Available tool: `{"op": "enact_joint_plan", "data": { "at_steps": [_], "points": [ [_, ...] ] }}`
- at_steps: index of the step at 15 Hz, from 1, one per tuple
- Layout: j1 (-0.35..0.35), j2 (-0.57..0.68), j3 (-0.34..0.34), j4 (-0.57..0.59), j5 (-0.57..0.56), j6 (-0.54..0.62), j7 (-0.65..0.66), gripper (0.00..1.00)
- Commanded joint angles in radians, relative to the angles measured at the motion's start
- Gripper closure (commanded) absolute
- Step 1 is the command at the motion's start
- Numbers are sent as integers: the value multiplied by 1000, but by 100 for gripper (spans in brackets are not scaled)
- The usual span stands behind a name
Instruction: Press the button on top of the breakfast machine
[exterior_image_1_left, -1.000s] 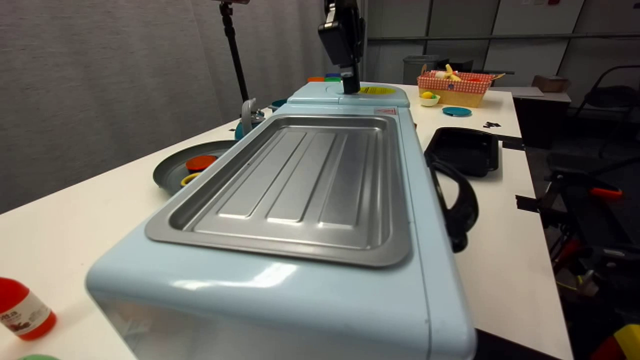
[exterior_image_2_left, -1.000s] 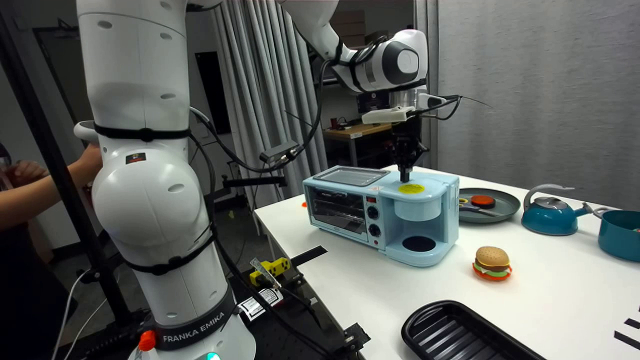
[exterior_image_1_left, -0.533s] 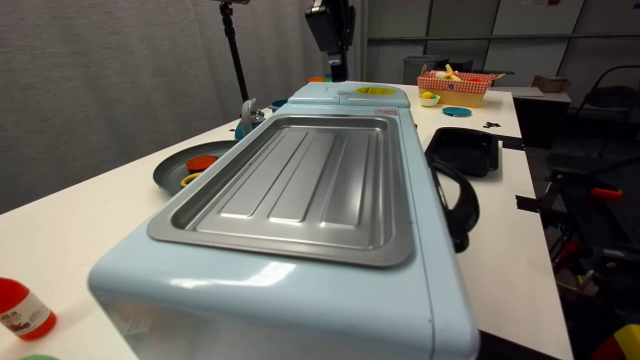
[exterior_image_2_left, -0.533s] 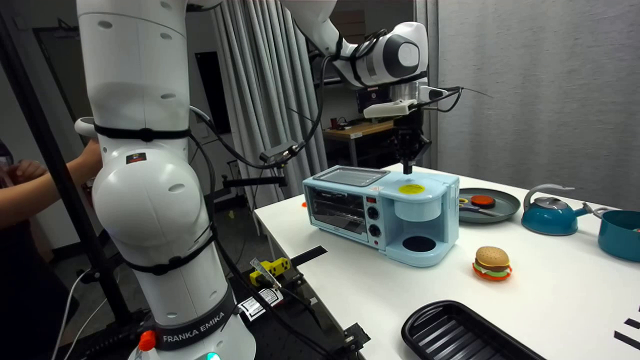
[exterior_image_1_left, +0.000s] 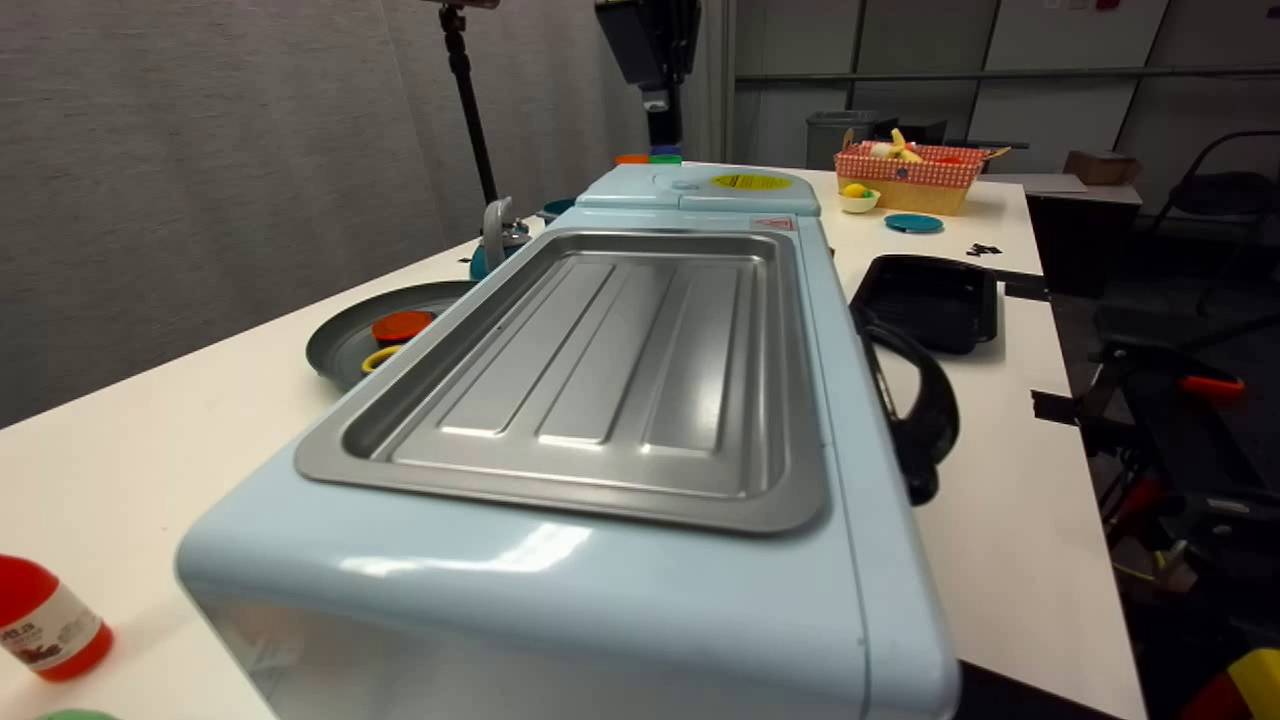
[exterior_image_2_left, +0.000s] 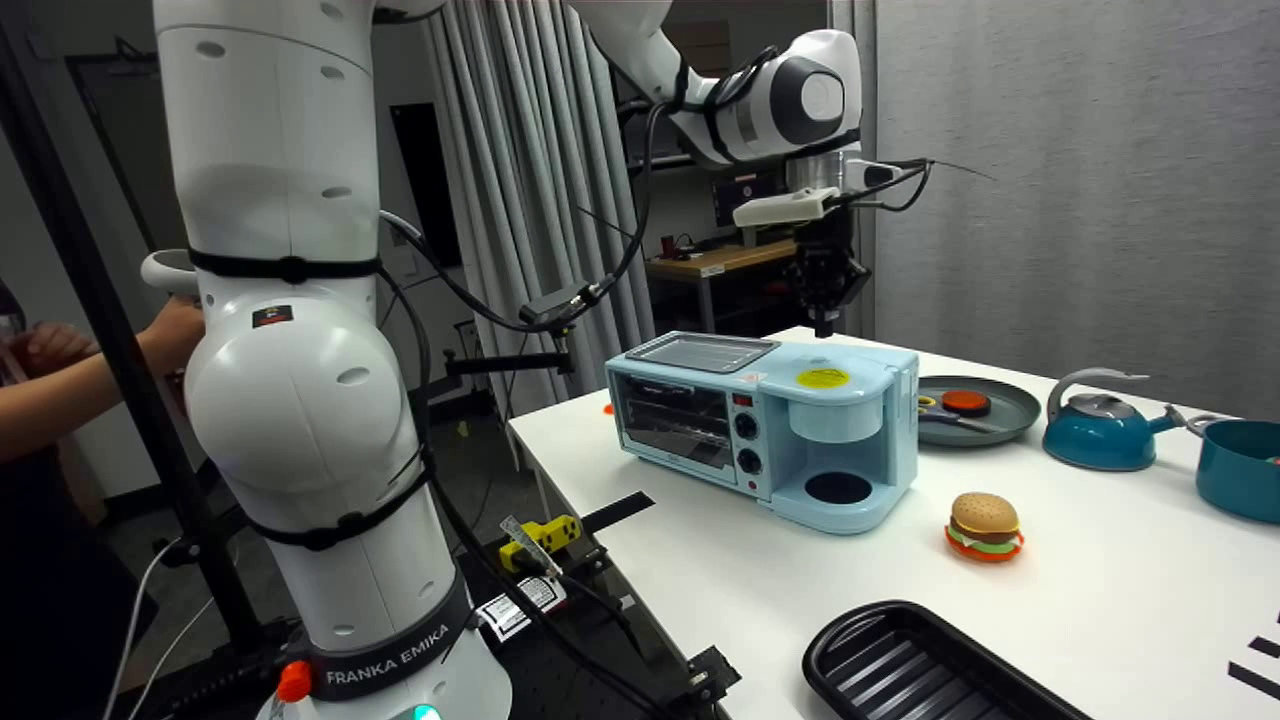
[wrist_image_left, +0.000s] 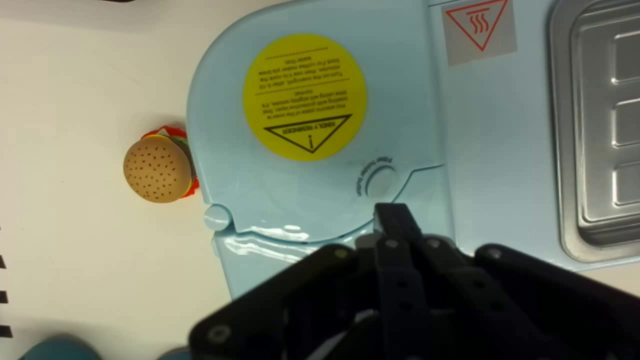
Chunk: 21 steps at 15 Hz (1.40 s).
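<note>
1. Presently, the large boxy pale-blue breakfast machine (exterior_image_2_left: 690, 465) stands near a corner of the white desk (exterior_image_2_left: 720, 590), with open surface and black tape (exterior_image_2_left: 618, 510) between it and the edge beside the white robot arm (exterior_image_2_left: 290, 430).
2. The black gripper (wrist_image_left: 397, 220), fingers together around nothing, has risen clear of the machine's round pale-blue button (wrist_image_left: 381, 182) within the last second.
3. Near the desk's far edge, a tan red-checked basket (exterior_image_1_left: 890, 195) holds a yellow banana (exterior_image_1_left: 904, 151).
</note>
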Motion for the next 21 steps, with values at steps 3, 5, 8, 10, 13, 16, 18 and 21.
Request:
{"op": "enact_joint_plan", "data": {
  "at_steps": [3, 5, 8, 10, 13, 16, 18, 21],
  "points": [
    [4, 15, -4, 14, 0, -32, 22, 100],
    [3, 22, -3, 9, 1, -30, 25, 100],
    [2, 34, -5, 3, 4, -29, 28, 100],
    [1, 38, -6, -4, 6, -29, 30, 100],
    [3, 34, -3, -18, 12, -27, 34, 100],
    [2, 20, -5, -54, 15, 6, 48, 100],
    [0, 9, -7, -89, 13, 49, 57, 100],
    [-11, -2, -16, -144, 7, 121, 52, 100]
  ]
}}
